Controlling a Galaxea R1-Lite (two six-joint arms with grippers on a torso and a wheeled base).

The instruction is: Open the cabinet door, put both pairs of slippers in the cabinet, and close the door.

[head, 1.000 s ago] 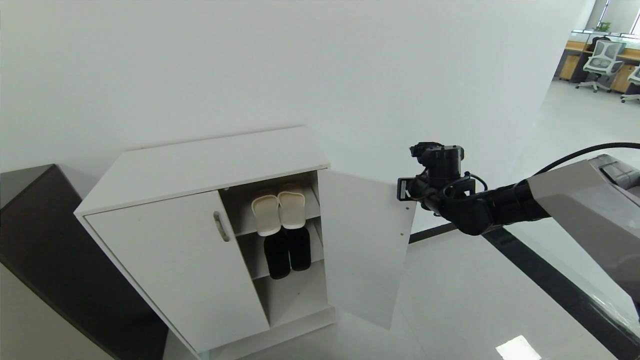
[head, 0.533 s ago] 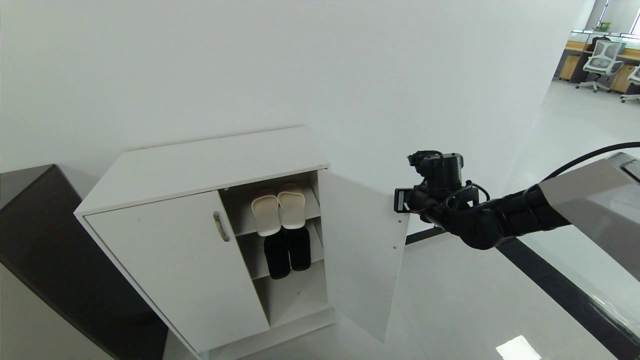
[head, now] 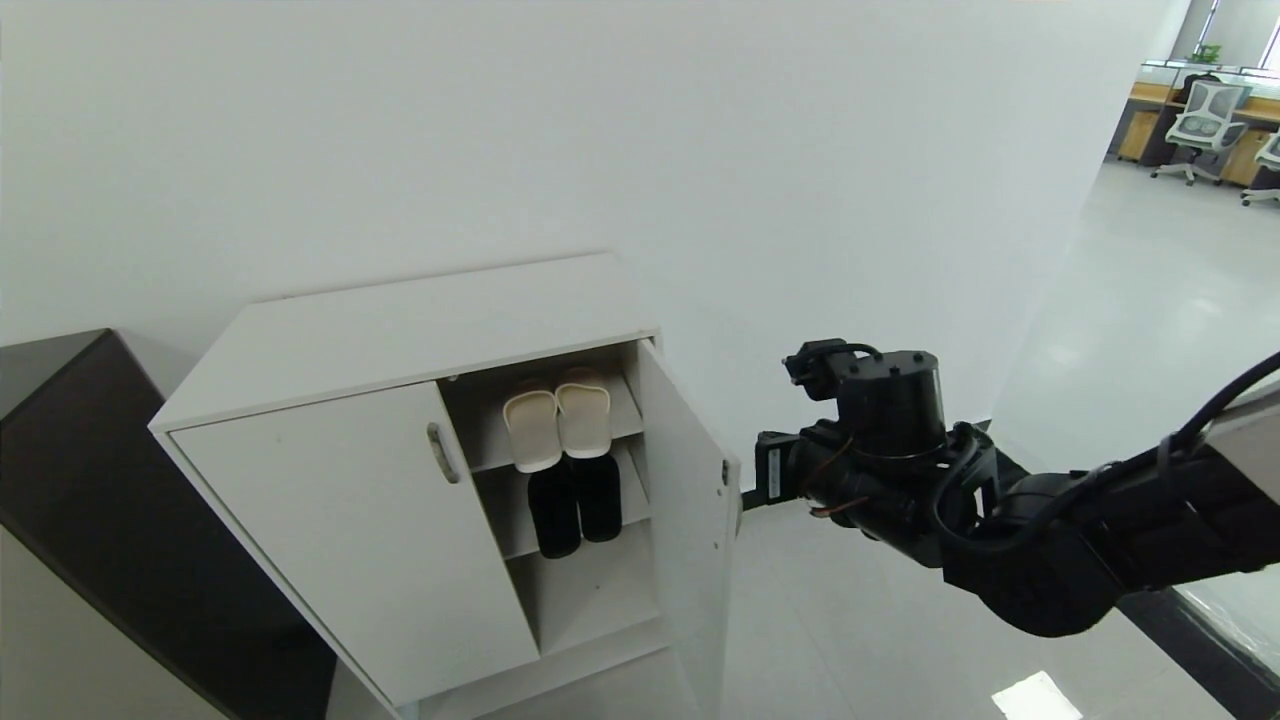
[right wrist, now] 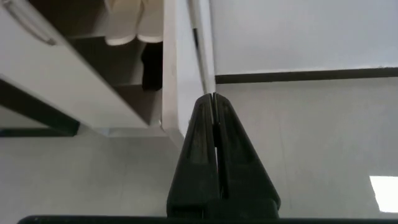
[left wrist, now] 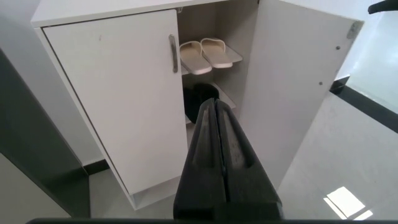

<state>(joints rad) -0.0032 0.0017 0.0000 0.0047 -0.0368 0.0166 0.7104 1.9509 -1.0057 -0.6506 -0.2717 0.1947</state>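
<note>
- Two fingers of my right gripper [right wrist: 215,98] are pressed together with nothing between them. The tips sit just beside the free edge of the open door [right wrist: 180,68]; I cannot confirm contact.
- Seen from the head camera, this gripper is on the door's outer side, near its upper corner.
- My left gripper [left wrist: 216,106] is likewise pressed together and empty, held in front of the cabinet [left wrist: 112,74] and pointing toward the open compartment.
- Open door: hinged at the cabinet's right edge, standing about half open.
- Cream slippers [head: 557,425]: side by side on the top shelf, at its front edge.
- Black slippers [head: 575,515]: side by side on the shelf directly below, also at the front edge.
- Other door [head: 350,540]: shut, with its handle [head: 440,452] at the inner edge.
</note>
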